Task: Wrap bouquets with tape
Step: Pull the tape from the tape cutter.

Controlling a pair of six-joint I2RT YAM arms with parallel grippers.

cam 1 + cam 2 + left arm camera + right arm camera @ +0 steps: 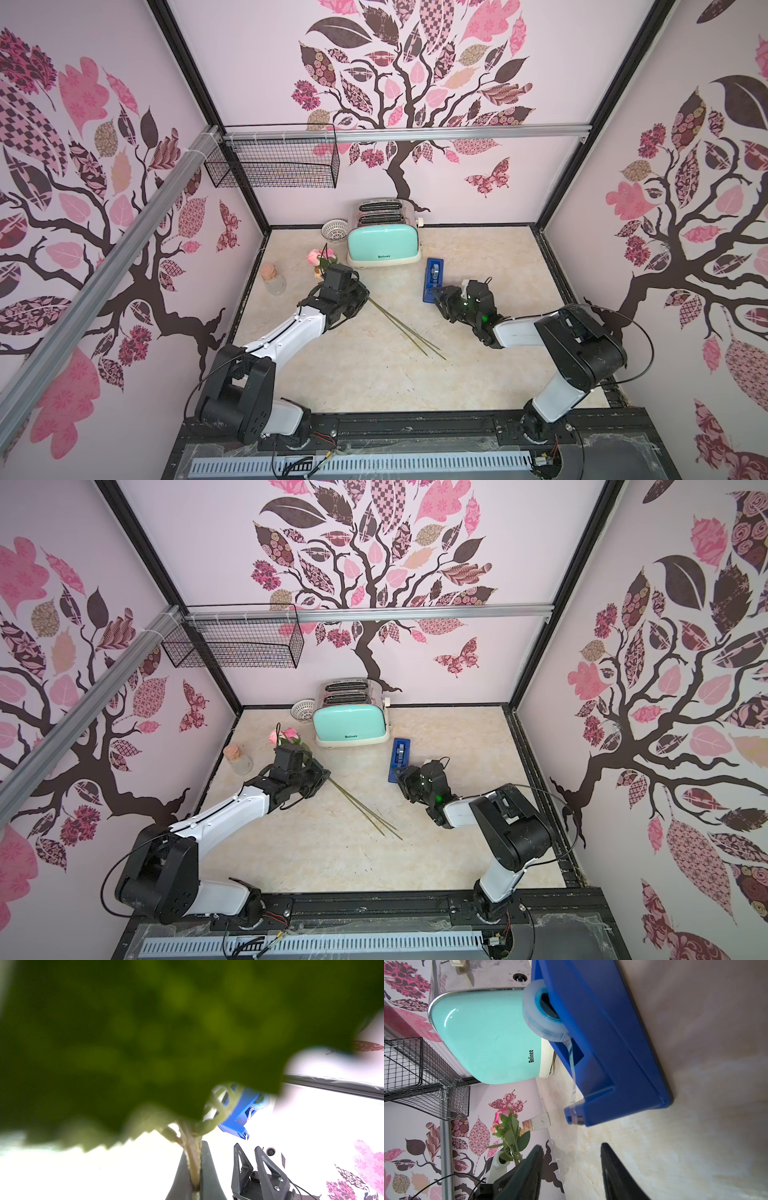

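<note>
Top pair overhead; close wrist cams share tape [531, 1014].

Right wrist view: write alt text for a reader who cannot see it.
The open right gripper faces the cutter end of a blue dispenser without touching it, a strip of clear tape running from roll to cutter. Beyond are a mint toaster and the bouquet.

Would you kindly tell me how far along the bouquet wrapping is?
Done: left end effector is shut on the rose bouquet. In hand: open right end effector faces the blue tape dispenser; the tape end sits on its cutter. Left: pulling tape, wrapping the bare stems.
</note>
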